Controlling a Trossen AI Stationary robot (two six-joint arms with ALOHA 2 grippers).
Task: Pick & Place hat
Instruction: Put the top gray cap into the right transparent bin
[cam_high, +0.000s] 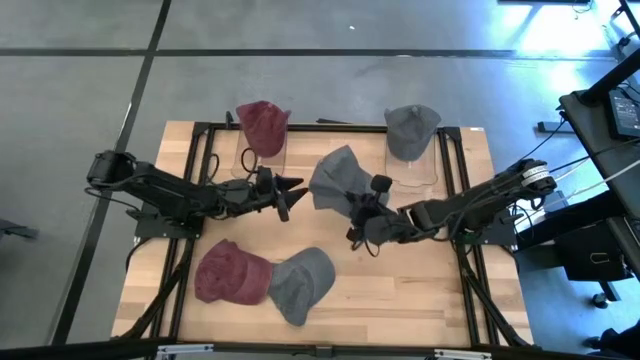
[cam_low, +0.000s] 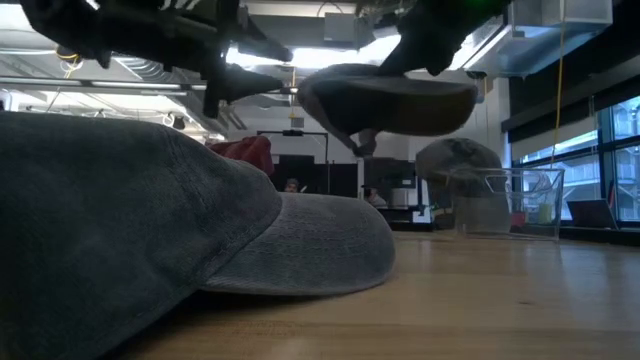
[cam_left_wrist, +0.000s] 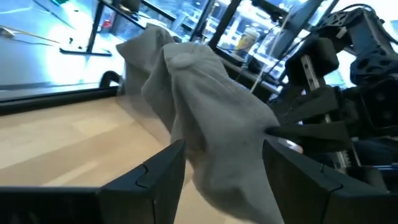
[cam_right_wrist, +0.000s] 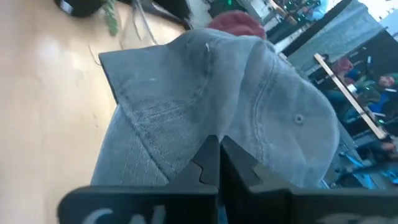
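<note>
A grey hat (cam_high: 335, 178) hangs in the air over the middle of the table, held by my right gripper (cam_high: 358, 222), which is shut on it and reaches in from the table's right. In the low view the hat (cam_low: 395, 100) floats well above the wood. My left gripper (cam_high: 292, 190) is open and level, just left of this hat; in its wrist view the fingers (cam_left_wrist: 163, 168) frame the hat (cam_left_wrist: 211, 106). Whether they touch it I cannot tell. My right gripper (cam_right_wrist: 219, 146) pinches the grey hat's lower edge (cam_right_wrist: 186, 140), near where the flat brim meets the crown, between its two shut fingers. The fingers come from the table's right, slanting down. The hat is lifted clear of the table, its crown button (cam_right_wrist: 298, 118) beyond the fingers.
A red hat (cam_high: 263, 125) and a grey hat (cam_high: 410, 130) sit on clear stands at the table's far side. Another red hat (cam_high: 228, 272) and grey hat (cam_high: 302, 283) lie side by side on the near part of the table. Bare wood (cam_high: 420, 290) lies near right.
</note>
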